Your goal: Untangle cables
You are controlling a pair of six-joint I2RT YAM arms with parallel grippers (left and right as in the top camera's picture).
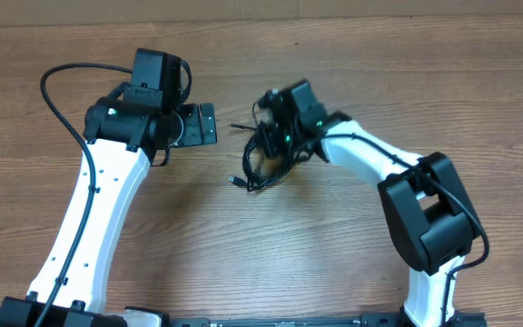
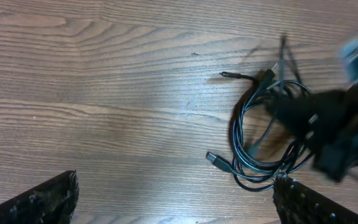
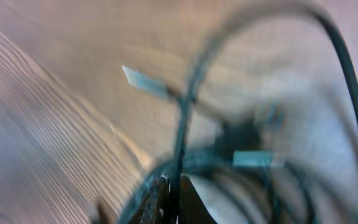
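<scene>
The cables are one tangled bundle of thin black cords at the table's middle. My right gripper sits on top of the bundle and is shut on a strand. The blurred right wrist view shows its jaws closed on a thin black cord. My left gripper is open and empty, just left of the bundle and apart from it. In the left wrist view the open jaws frame bare wood, with the bundle at the right and the right gripper blurred over it.
A USB plug and a small plug end stick out of the bundle toward my left gripper. The wooden table stretches all round. The white arm links and thick arm cables run along both sides.
</scene>
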